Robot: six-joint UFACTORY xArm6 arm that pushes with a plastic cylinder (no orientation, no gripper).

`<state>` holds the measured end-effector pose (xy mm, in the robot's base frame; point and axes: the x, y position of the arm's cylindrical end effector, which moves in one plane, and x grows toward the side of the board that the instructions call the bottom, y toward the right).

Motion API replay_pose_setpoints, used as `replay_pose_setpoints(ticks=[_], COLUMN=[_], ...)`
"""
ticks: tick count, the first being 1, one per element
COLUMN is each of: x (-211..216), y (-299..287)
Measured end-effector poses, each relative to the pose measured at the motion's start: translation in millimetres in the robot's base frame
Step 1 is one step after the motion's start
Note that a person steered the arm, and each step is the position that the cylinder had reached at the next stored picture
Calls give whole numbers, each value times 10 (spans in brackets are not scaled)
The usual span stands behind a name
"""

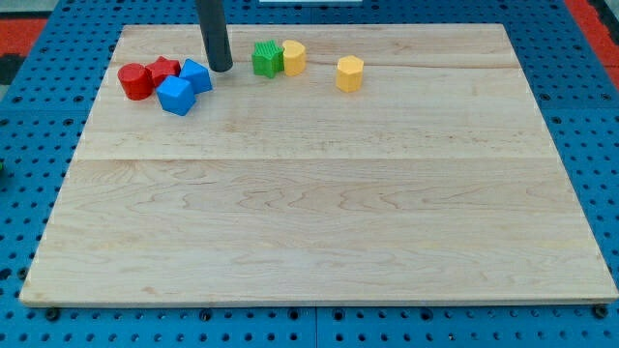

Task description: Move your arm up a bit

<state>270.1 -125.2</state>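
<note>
My tip point(221, 69) rests on the wooden board near the view's top left, the dark rod rising out of the top of the view. It stands just right of a blue block point(197, 75), apart from it by a small gap. A second blue block point(176, 96) lies below and left of that one. A red cylinder point(134, 81) and a red star-shaped block point(162, 70) sit further left. A green block point(266, 58) touches a yellow block point(293, 57) to the tip's right. Another yellow hexagonal block point(350, 72) lies further right.
The wooden board point(319, 193) lies on a blue perforated table point(39, 145). All blocks are grouped along the board's top part.
</note>
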Motion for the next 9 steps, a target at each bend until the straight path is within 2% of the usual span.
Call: replay_pose_setpoints(ticks=[2, 3, 4, 9], x=[-85, -80, -72, -374], y=[1184, 1230, 956, 968])
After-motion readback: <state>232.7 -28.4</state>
